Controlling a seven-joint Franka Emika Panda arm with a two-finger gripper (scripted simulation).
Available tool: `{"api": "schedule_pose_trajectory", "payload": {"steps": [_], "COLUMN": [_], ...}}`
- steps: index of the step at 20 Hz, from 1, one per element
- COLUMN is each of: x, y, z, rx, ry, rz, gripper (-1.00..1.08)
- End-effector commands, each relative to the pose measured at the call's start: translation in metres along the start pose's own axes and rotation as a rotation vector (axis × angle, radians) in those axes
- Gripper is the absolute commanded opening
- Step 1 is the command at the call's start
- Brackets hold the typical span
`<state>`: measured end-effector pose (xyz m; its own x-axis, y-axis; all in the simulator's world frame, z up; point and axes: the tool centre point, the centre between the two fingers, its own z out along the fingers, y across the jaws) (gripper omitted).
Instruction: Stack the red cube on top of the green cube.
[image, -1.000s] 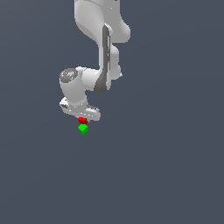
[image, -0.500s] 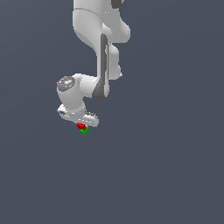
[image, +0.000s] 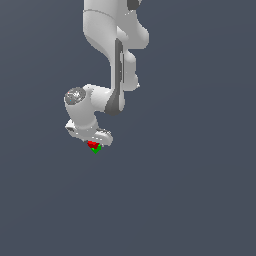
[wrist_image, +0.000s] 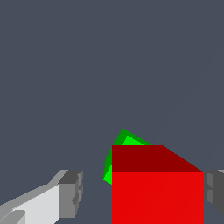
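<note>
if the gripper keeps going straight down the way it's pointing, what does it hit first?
Most likely the green cube. The gripper points down with the red cube between its fingers, and green shows just beyond red in both views. Whether the two cubes already touch cannot be told.

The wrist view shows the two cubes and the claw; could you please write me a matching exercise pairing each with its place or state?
Things:
1. red cube
2. green cube
3. claw

Places or states:
A. open, one finger on each side of a cube
B. between the fingers, with a clear gap to one of them
C. largely hidden behind the other cube, turned at an angle to it

Pairs: 1-B, 2-C, 3-A
</note>
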<state>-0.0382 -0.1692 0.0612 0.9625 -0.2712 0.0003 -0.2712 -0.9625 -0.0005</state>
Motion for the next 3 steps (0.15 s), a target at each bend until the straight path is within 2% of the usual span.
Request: {"api": "schedule_pose_trajectory", "payload": {"steps": [1,3], "x": [0.0001,0.0001], "y": [0.0,0.0], "z": [0.0,0.0], "rx": [0.0,0.0], "ry": [0.0,0.0], "rz": [0.0,0.0], "gripper": [1.0,1.0]}}
